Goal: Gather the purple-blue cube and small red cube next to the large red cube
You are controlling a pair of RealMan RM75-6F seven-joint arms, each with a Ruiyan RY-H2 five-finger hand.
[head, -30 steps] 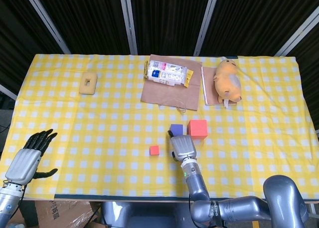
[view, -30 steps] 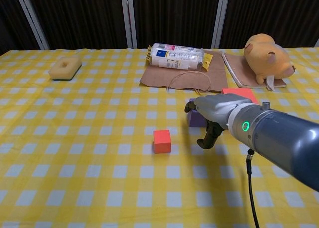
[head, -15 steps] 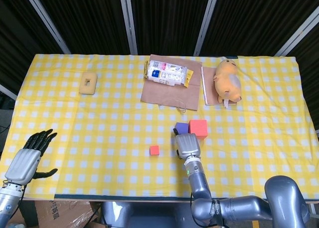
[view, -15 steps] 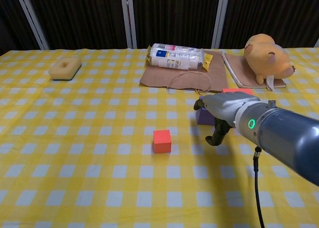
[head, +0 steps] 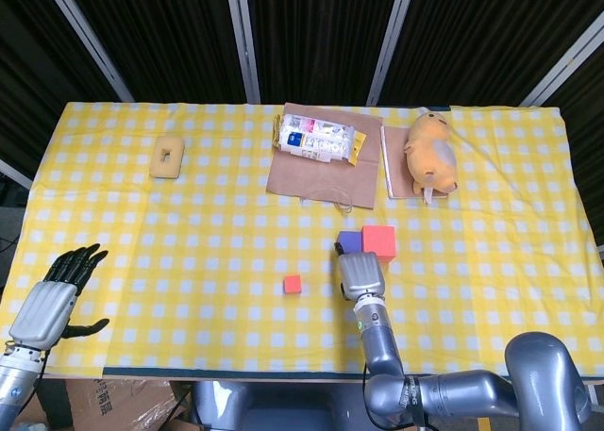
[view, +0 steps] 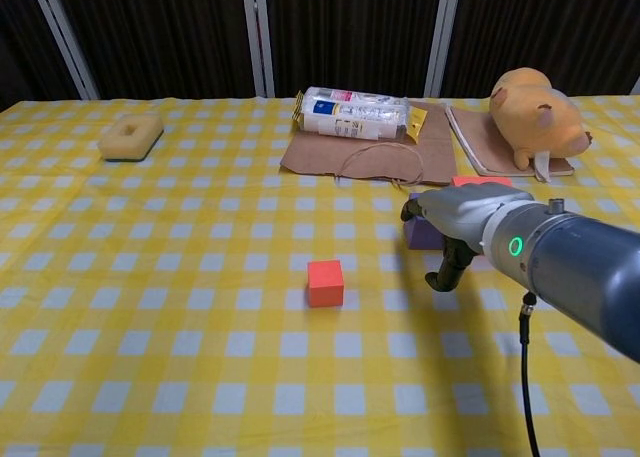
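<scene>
1. Three cubes lie on the yellow-checked surface (head: 189, 242) right of frame centre in the head view: the purple-blue cube (head: 350, 241) sits just left of the large red cube (head: 379, 242), touching or nearly so, while the small red cube (head: 293, 284) lies apart, lower left of them.
2. Right hand (head: 360, 273) lies palm-down just below the purple-blue cube; the chest view shows its fingers (view: 447, 269) curled downward beside that cube (view: 423, 234), and whether they touch or grip it cannot be told.
3. Left hand (head: 55, 299) hovers at the lower left edge of the frame, fingers spread wide, holding nothing.
4. Upper centre, a brown paper bag (head: 319, 167) lies flat with a white printed packet (head: 313, 137) resting on its top left part; what the bag holds cannot be seen.
5. Right of the bag, an orange plush animal (head: 430, 154) rests on a notebook (head: 394, 167).
6. Upper left, a tan sponge (head: 167, 157) lies alone.
</scene>
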